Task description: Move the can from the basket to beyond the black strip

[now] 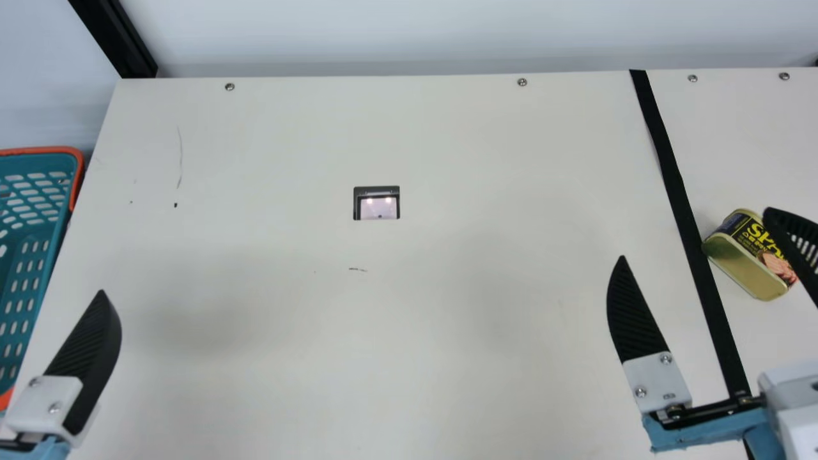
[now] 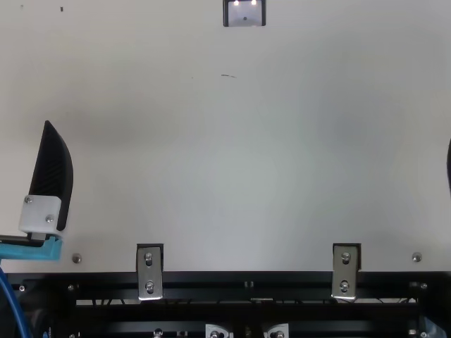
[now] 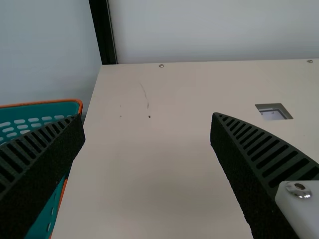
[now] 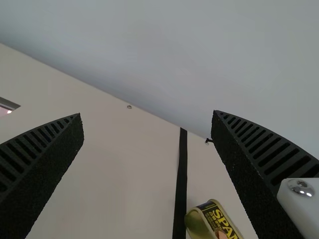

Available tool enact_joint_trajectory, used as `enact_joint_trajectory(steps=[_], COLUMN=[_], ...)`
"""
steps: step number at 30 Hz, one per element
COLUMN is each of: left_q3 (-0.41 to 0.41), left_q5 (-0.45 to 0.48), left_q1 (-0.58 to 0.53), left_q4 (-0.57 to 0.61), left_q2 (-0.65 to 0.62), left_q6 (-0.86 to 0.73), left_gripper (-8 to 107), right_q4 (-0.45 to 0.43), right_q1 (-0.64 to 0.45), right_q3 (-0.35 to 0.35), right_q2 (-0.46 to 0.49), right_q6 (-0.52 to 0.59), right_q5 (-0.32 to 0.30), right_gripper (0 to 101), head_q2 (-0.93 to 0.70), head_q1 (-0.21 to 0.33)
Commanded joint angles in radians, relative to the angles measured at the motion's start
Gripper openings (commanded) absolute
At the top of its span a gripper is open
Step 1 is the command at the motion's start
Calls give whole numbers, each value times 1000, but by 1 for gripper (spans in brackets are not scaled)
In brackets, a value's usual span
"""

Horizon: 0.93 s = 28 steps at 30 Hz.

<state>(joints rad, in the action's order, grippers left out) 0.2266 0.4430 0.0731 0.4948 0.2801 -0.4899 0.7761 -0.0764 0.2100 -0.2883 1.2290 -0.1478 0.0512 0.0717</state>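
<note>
The right gripper (image 1: 696,235) is seen at the right of the main view, its two black ribbed fingers spread wide, with no grip on anything. The luncheon-meat can (image 1: 744,255) is found near the right edge of that view, on the right side of the black strip (image 1: 680,191). It is laid on its side, with the yellow-lettered dark label turned up and the gold end face turned to the lower left, and its left corner is set right at the strip's edge. Part of its right end is overlapped in the picture by the right gripper's outer finger; whether the two are touching cannot be told. In the right wrist view the can is shown at the bottom, between the spread fingers. The left gripper (image 1: 83,348) is placed at the lower left of the main view, and in its own wrist view its fingers are held wide apart. The teal slotted basket (image 1: 22,262), edged in orange, is cut off by the main view's left edge, beside the cream table (image 1: 447,358). A square cut-out (image 1: 377,203) is set into the tabletop above the middle of that view, and a black post (image 1: 115,38) is seen at the upper left.
</note>
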Motion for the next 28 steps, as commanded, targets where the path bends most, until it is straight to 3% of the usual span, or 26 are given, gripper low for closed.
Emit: enact_joint_trajectory(steps=[1,9,10,14,28], left_q3=[0,0,0,0,0], left_q5=[0,0,0,0,0], left_q1=[0,0,0,0,0], left_q4=[0,0,0,0,0], left_q2=[0,0,0,0,0], left_q6=[0,0,0,0,0], left_gripper=[90,90,90,90,90], right_q4=[-10,-17,-22,-22,-22], right_q1=[22,106,95,107,107], right_q3=[-17,-68,-66,-68,-68], right_q2=[19,104,93,105,105], right_q6=[-67,-232,-190,-234,-235], right_q5=[20,35,36,36,36], right_gripper=[101,101,101,101,101], head_q2=[-11,-11,-11,-11,-11], head_q1=[6,6,6,6,6])
